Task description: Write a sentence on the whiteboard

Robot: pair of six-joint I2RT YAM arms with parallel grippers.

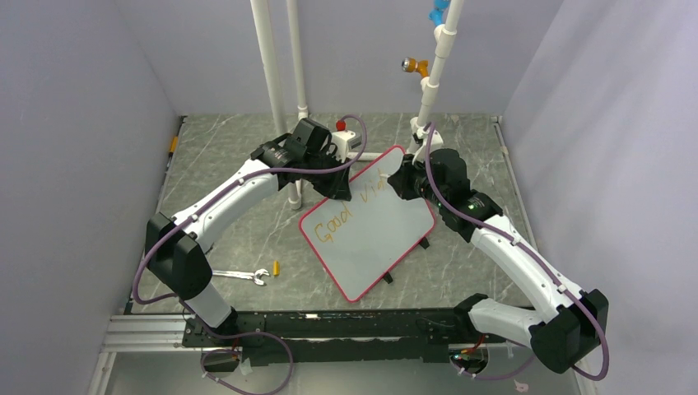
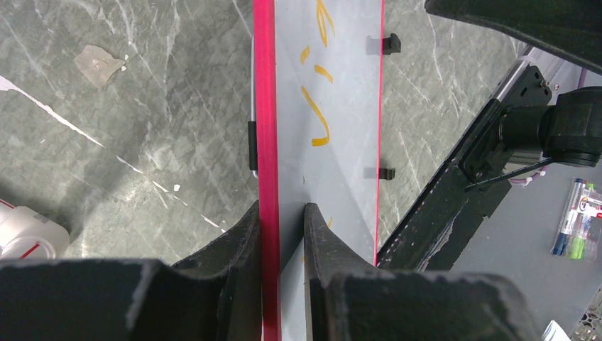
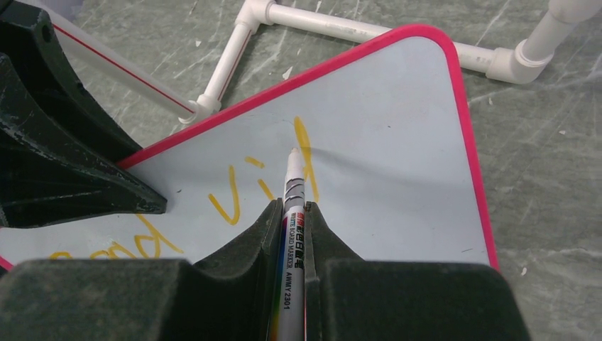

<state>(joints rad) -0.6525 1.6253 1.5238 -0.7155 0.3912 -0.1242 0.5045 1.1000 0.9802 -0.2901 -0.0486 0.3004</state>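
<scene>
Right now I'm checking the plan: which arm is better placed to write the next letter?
Right. The right gripper is shut on the marker, its tip at the whiteboard beside the last stroke of the sentence. The left gripper grips the whiteboard's red rim, so it is occupied.

The left arm (image 1: 239,193) and the right arm (image 1: 514,247) are built alike. The long links have smooth white shells, and the joints and bases have chunky black housings. A thin purple cable (image 1: 137,276) runs along each arm, pinned to the white shells by small white fittings and looping loose near the base. The left gripper (image 2: 282,213) and the right gripper (image 3: 292,207) are matte black. Their fingers (image 2: 234,249) are broad at the root and taper to narrow tips. The finger surface is rough and grainy, with pale scuffs and worn patches along the edges.
</scene>
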